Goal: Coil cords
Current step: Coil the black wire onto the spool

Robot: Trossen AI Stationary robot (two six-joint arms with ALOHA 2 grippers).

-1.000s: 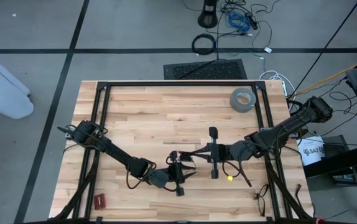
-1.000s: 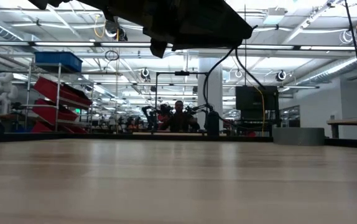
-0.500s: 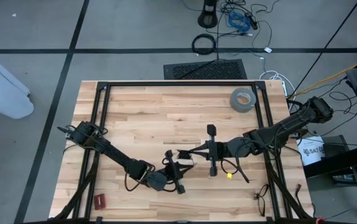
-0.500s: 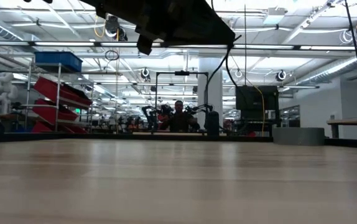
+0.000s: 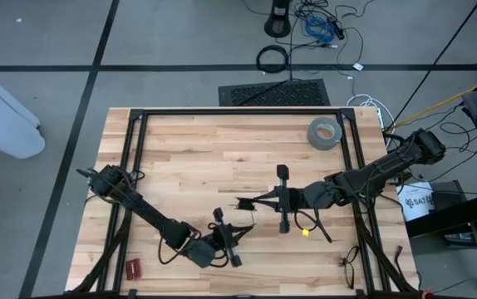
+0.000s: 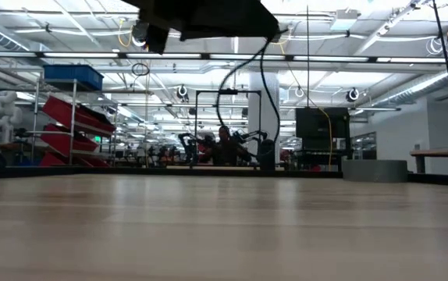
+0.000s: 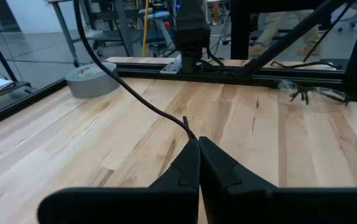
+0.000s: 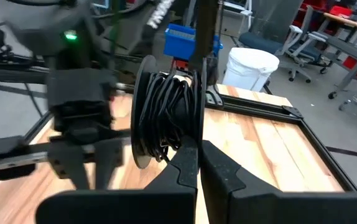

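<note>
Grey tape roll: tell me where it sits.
In the high view the grey tape roll lies flat at the table's far right corner, just inside the black frame, away from both arms.

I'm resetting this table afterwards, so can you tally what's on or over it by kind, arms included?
Robot arms: 2, left claw and right claw
Black cord: 1
Reel: 1
Grey tape roll: 1
Small red item: 1
Small dark item, kind unclear: 1
Total: 7
</note>
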